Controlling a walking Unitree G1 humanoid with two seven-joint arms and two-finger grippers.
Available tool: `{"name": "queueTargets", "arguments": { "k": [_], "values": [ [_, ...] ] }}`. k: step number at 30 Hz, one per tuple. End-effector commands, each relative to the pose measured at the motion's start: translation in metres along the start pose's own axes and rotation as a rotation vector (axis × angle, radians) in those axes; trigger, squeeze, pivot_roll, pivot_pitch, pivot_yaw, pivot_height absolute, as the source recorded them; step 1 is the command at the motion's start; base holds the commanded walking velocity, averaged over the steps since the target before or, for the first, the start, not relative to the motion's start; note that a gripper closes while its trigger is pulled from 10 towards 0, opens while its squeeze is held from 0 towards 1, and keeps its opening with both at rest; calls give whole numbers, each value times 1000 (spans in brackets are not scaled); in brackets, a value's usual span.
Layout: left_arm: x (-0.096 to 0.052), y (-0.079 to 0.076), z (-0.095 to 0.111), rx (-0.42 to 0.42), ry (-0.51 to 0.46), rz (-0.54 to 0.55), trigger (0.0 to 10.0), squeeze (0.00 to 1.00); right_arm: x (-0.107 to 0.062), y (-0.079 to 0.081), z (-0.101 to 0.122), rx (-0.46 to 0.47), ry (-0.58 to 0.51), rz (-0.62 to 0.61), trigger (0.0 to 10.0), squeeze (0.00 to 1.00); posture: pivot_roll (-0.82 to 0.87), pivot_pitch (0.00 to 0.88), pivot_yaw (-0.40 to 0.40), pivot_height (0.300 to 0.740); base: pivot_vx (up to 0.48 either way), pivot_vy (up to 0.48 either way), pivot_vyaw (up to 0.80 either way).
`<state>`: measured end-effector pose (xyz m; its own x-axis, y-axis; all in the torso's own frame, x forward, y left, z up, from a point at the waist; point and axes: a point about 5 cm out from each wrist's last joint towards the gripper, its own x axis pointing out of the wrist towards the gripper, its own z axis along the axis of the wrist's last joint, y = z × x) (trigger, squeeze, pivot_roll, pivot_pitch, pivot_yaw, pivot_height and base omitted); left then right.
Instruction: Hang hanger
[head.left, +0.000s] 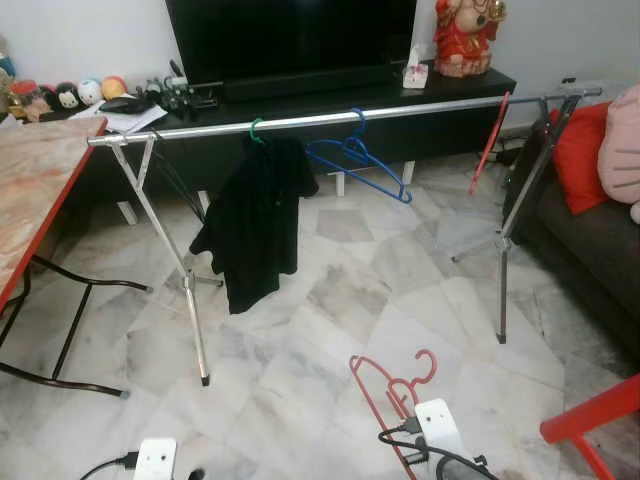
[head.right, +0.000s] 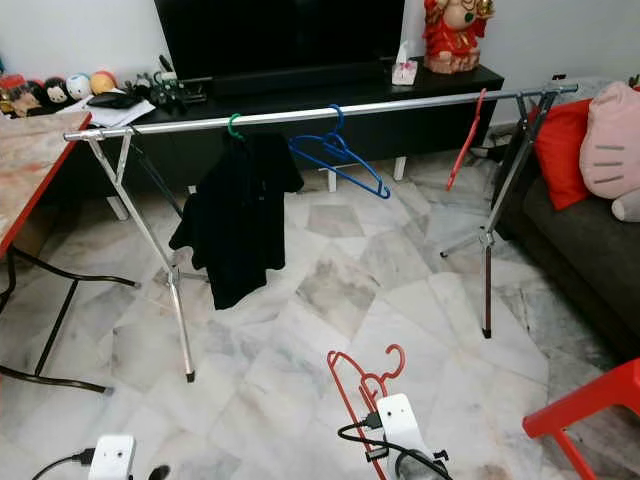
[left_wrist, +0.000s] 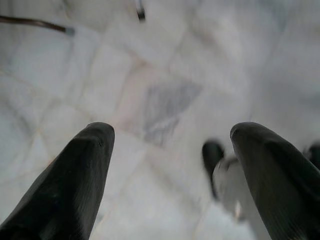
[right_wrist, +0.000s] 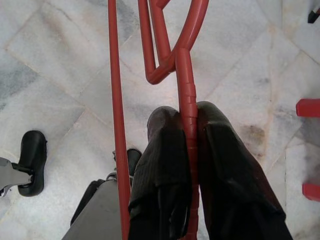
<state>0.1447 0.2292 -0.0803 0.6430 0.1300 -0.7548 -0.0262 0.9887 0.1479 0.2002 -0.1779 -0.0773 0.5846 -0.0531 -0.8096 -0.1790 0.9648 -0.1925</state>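
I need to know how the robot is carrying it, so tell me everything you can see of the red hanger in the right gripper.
The red hanger looks like smooth plastic, with thin bars and a hook curling at its upper end. The right gripper is shut on one bar, which runs between the two black fingers. Held low before the robot above the marble floor, it points towards the rail, apart from it. Nothing else touches it.

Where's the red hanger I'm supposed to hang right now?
The red hanger is clamped in the right gripper, low in the head views, short of the clothes rail.
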Motion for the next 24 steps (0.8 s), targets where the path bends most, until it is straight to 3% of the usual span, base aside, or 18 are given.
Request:
{"name": "queueTargets", "arguments": {
  "k": [1,7,24],
  "values": [
    [-1,2,-8,8,30,8,10000,0,1,0,8,10,-25,-3,10000,0,-76,0,49,740,270,0,0],
    [-3,4,-21,-46,75,32,10000,0,1,-1,9,14,-28,-5,10000,0,-77,0,47,740,309,0,0],
    [-4,-1,-30,-52,102,16,10000,0,1,1,12,11,-38,-4,10000,0,-79,0,49,740,334,0,0]
  ]
}}
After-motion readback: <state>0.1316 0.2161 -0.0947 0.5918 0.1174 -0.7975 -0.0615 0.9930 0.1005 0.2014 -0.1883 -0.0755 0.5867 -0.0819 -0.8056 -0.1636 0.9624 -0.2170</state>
